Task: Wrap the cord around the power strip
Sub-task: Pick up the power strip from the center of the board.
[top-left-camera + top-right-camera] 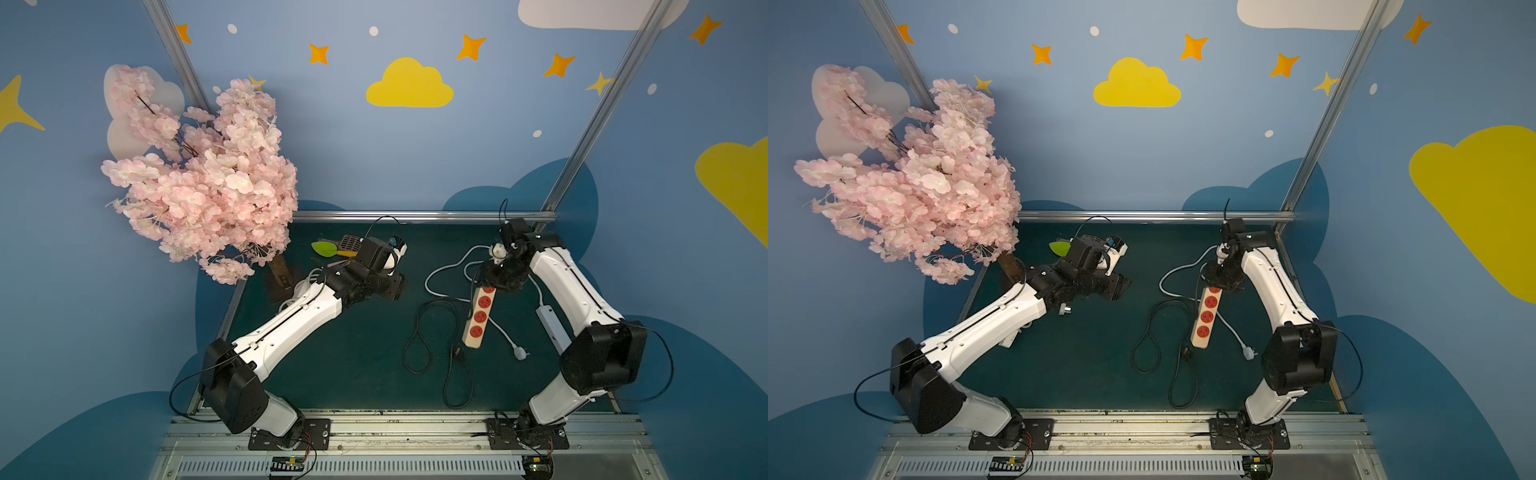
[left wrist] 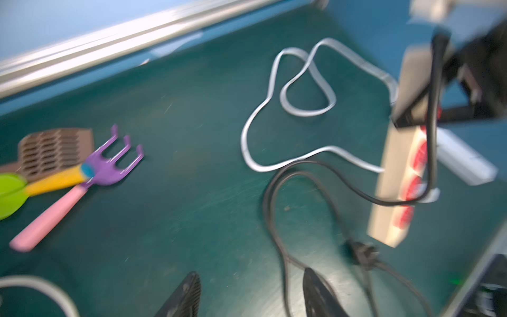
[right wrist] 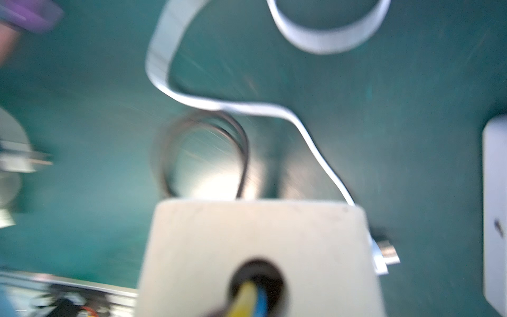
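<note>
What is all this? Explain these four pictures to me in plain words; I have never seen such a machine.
These are two robot arms, left and right, standing at the front edge of a green table. Two pictures look down on the whole scene from above. The other two come from a small camera on each arm's wrist, so they are close-up and blurred.

A beige power strip with red sockets is held above the table; on the table lie its black cord in loose loops, a white cord and a second white strip. Some toy tools lie near a pink blossom tree.

The right pincer seems to clamp the power strip's far end, and the black cord crosses the strip once. The left pincer hangs open and empty above the table.
</note>
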Robot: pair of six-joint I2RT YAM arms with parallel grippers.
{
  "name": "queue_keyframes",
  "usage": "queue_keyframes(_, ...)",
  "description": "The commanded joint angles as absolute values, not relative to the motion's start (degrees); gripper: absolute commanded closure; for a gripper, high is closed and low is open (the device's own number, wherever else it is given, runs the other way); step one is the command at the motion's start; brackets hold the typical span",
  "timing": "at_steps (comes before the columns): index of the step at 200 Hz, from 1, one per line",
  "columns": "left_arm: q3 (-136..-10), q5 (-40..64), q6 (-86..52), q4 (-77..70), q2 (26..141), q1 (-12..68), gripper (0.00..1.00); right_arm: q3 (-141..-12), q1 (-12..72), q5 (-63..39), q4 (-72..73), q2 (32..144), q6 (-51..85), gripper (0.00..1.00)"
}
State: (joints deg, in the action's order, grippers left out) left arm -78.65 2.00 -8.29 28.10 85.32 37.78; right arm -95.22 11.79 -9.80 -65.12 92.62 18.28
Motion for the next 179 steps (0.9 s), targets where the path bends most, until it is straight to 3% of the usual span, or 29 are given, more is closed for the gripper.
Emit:
queue_keyframes(1,-78.9,17.7,-11.4,22.0,83.5,38.5,0.37,-100.4,12.0,-18.9,-68.7,91.8,24.5,0.52)
queue_keyframes(25,-71.4,28.3,-18.3,11.1,82.4,40.2,0.30,-102.5,12.5,-25.2,-62.9,91.3,31.9,0.51)
queue_keyframes(61,-68.5,31.2,-19.0,5.8,83.8,42.1,0.22,-105.1,13.7,-28.7,-60.3,91.4,35.6,0.52)
queue_keyframes(125,-75.0,23.9,-8.3,17.2,90.2,41.7,0.23,-101.9,13.6,-33.1,-58.9,88.1,35.7,0.53)
queue_keyframes(179,-77.3,25.6,-8.5,16.6,95.5,40.1,0.25,-100.3,12.6,-36.3,-53.4,87.4,37.8,0.53)
